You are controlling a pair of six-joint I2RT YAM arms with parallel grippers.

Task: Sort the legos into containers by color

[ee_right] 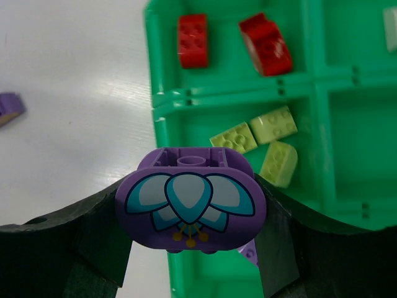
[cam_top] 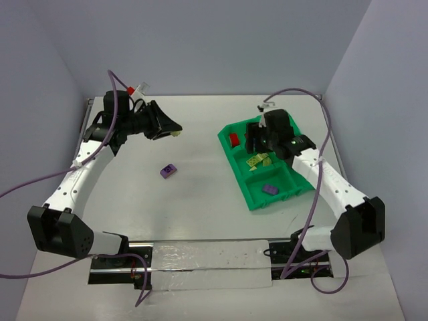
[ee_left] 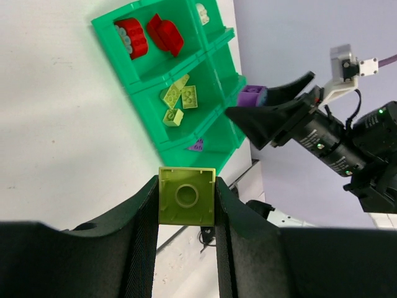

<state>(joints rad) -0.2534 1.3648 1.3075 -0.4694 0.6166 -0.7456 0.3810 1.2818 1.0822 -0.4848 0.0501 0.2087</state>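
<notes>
My left gripper (ee_left: pixel 186 189) is shut on a pale yellow-green lego (ee_left: pixel 187 196), held in the air over the far left of the table (cam_top: pixel 175 132). My right gripper (ee_right: pixel 191 186) is shut on a purple lego with a flower print (ee_right: pixel 191 208), above the green tray's (cam_top: pixel 235 170) left compartments. The containers hold two red legos (ee_right: pixel 192 40), four yellow-green legos (ee_right: pixel 273 124), one purple lego (cam_top: pixel 269 189) and a cream one (ee_right: pixel 391 28) at the frame edge. Another purple lego (cam_top: pixel 168 170) lies loose on the table.
Pale walls close the table on the left, back and right. A metal rail (cam_top: pixel 200 257) runs along the near edge between the arm bases. Purple cables (cam_top: pixel 117 100) hang off both arms.
</notes>
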